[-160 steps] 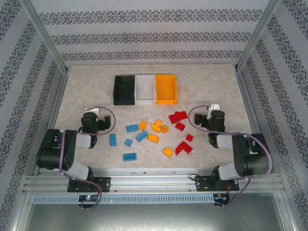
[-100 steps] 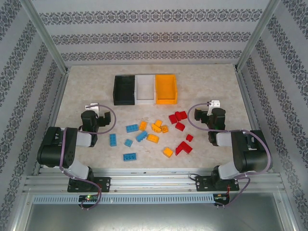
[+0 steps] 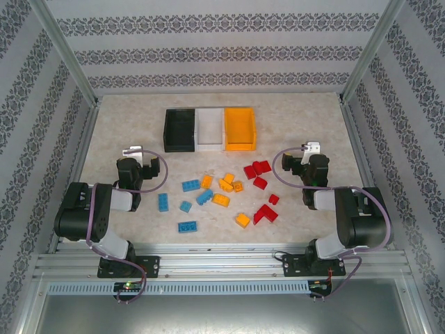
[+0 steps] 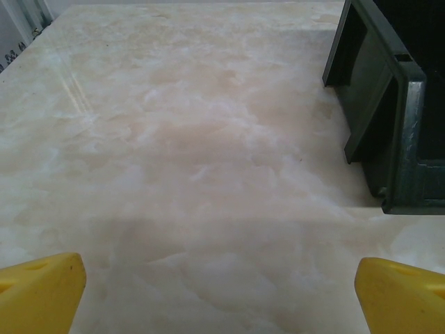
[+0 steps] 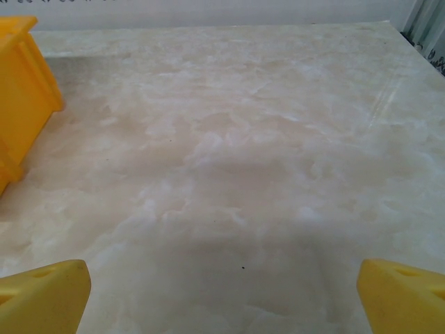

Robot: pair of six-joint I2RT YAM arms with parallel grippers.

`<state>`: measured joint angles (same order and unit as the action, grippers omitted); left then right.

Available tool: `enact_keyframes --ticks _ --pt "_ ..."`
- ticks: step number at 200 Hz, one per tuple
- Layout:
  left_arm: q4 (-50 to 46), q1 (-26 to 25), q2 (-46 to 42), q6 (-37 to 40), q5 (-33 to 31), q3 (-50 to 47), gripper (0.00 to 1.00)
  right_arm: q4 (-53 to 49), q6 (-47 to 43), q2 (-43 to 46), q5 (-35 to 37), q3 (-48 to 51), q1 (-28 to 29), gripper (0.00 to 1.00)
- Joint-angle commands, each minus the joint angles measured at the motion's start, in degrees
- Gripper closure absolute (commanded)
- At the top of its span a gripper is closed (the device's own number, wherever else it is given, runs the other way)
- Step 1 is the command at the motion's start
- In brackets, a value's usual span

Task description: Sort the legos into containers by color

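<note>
Left claw [image 4: 221, 292] and right claw [image 5: 222, 292] have edged farther away, both wide open and empty over bare surface [image 3: 292, 118]; legos [image 3: 221, 200] lie between them, bins [image 3: 208, 145] beyond.

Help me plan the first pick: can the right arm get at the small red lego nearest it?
Probably yes. The small red lego lies on bare table left of the right arm, nothing between them. The right claw is open but faces the far edge, so it must swing back.

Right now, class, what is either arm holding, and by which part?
Nothing is held. Left jaws and right jaws both stand open and empty above the table; the legos lie loose on it.
</note>
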<state>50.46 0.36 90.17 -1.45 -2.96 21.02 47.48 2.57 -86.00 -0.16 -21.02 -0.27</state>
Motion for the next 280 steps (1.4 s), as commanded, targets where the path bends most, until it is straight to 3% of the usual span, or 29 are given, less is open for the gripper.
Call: enact_keyframes --ticks 1,33,59,80,89,111,128,148,166,186,224,252,280 --pt "3.5 -0.4 0.6 1.1 1.1 1.0 0.0 2.7 -0.6 -0.5 -1.6 -1.6 -0.3 0.02" --pt "3.0 -0.4 0.6 1.0 1.3 1.2 0.0 2.5 -0.6 -0.4 -0.8 -1.6 -0.1 0.02" --pt "3.3 -0.4 0.6 1.1 1.3 1.0 0.0 -1.7 0.7 2.1 6.4 -3.4 0.9 0.02" --pt "3.0 -0.4 0.7 1.0 1.2 1.2 0.0 -20.2 2.0 7.8 12.2 -11.0 1.5 0.02" --pt "2.8 -0.4 0.6 0.9 1.5 1.3 0.0 -30.3 7.4 10.1 14.2 -15.8 1.2 0.02" --pt "1.7 -0.4 -1.1 -1.3 -5.2 1.1 0.0 -55.3 16.3 11.6 11.3 -29.8 0.0 0.02" --pt "2.0 -0.4 -2.7 -0.7 -4.7 0.6 0.0 -72.1 19.9 11.0 7.6 -39.0 0.2 0.02" --pt "-12.7 -0.4 -9.6 -4.3 -13.8 5.2 0.0 -82.1 22.2 12.2 1.7 -43.0 1.9 0.02" --pt "-29.9 -0.4 -16.0 -10.6 -17.3 12.0 0.0 -86.9 25.2 14.4 -1.5 -43.0 4.2 0.02" --pt "-48.9 -0.4 -21.6 -18.2 -11.5 19.9 0.0 -93.0 27.3 14.7 -4.3 -43.1 6.5 0.02" --pt "-74.6 -1.0 -30.7 -36.0 -0.3 26.0 0.0 -101.5 27.6 11.8 -4.8 -41.7 13.4 0.05" --pt "-88.7 -6.6 -36.7 -36.0 6.1 27.2 0.0 -102.6 26.7 9.8 -5.1 -40.1 18.1 0.06" --pt "-97.3 -13.7 -40.6 -38.1 10.0 24.6 0.0 -97.4 25.0 6.0 -7.9 -37.2 18.5 0.12"
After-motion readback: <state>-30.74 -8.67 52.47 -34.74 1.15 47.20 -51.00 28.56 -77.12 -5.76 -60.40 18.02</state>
